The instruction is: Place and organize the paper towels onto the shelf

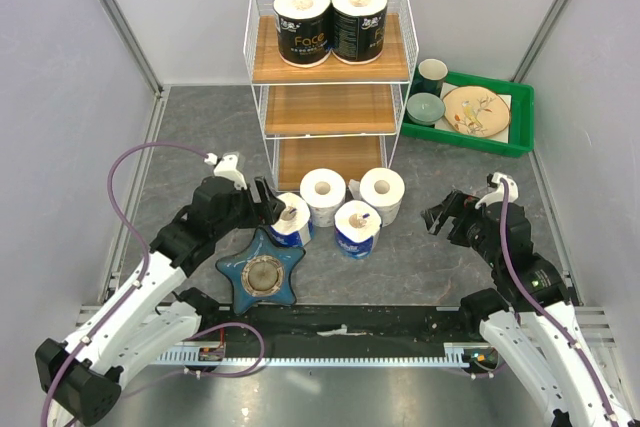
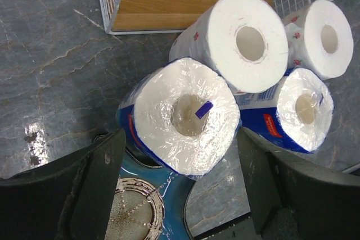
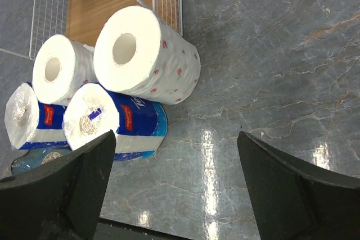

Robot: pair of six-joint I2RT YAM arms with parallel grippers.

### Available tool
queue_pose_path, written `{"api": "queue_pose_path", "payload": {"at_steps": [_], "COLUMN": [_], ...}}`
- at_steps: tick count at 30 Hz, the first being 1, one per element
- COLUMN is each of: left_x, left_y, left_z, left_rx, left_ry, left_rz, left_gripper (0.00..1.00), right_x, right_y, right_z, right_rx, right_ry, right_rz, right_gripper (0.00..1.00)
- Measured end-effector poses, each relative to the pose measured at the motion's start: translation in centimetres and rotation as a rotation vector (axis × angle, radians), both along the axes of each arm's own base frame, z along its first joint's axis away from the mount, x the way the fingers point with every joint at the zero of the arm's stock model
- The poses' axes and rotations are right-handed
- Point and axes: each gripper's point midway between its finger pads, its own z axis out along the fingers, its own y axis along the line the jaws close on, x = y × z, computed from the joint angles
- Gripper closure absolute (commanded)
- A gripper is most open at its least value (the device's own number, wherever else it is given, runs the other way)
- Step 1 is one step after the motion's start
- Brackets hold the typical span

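Observation:
Two black-wrapped paper towels stand on the top tier of the shelf. On the table in front of it stand two white rolls and two blue-white rolls. My left gripper is open, its fingers just left of the left blue-white roll, not yet around it. This roll stands just behind the blue star dish. My right gripper is open over bare table, right of the rolls.
A blue star-shaped dish lies just in front of the left blue-white roll. A green tray with a cup, bowl and plate sits to the right of the shelf. The shelf's middle and bottom tiers hold nothing.

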Motion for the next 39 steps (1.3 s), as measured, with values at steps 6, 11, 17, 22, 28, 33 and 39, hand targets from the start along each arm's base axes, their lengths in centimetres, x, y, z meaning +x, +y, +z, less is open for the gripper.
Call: {"api": "queue_pose_path", "payload": {"at_steps": [6, 11, 17, 22, 28, 33, 39], "left_x": [0.1, 0.0, -0.2, 0.1, 0.2, 0.4, 0.8], "left_y": [0.2, 0.2, 0.3, 0.0, 0.0, 0.0, 0.1], "left_z": [-1.6, -2.6, -3.7, -4.1, -4.9, -5.3, -5.6], "left_rx": [0.035, 0.054, 0.076, 0.088, 0.106, 0.114, 0.128], "left_ry": [0.04, 0.063, 0.087, 0.093, 0.098, 0.101, 0.101], "left_rz": [0.014, 0.01, 0.014, 0.013, 0.017, 0.022, 0.035], "left_gripper": [0.15, 0.16, 0.16, 0.16, 0.16, 0.17, 0.17], "right_x": [-0.1, -0.2, -0.2, -0.2, -0.2, -0.3, -0.3], "right_y": [0.1, 0.2, 0.2, 0.2, 0.2, 0.3, 0.3], "right_z": [0.0, 0.1, -0.2, -0.2, -0.2, -0.2, -0.1], "right_rx": [0.009, 0.015, 0.014, 0.016, 0.022, 0.024, 0.026], "right_ry": [-0.002, -0.007, 0.0, -0.001, -0.002, -0.001, -0.007], "right_rz": [0.0, 0.005, 0.005, 0.005, 0.006, 0.009, 0.009], "right_gripper": [0.03, 0.02, 0.02, 0.02, 0.02, 0.02, 0.02]}}
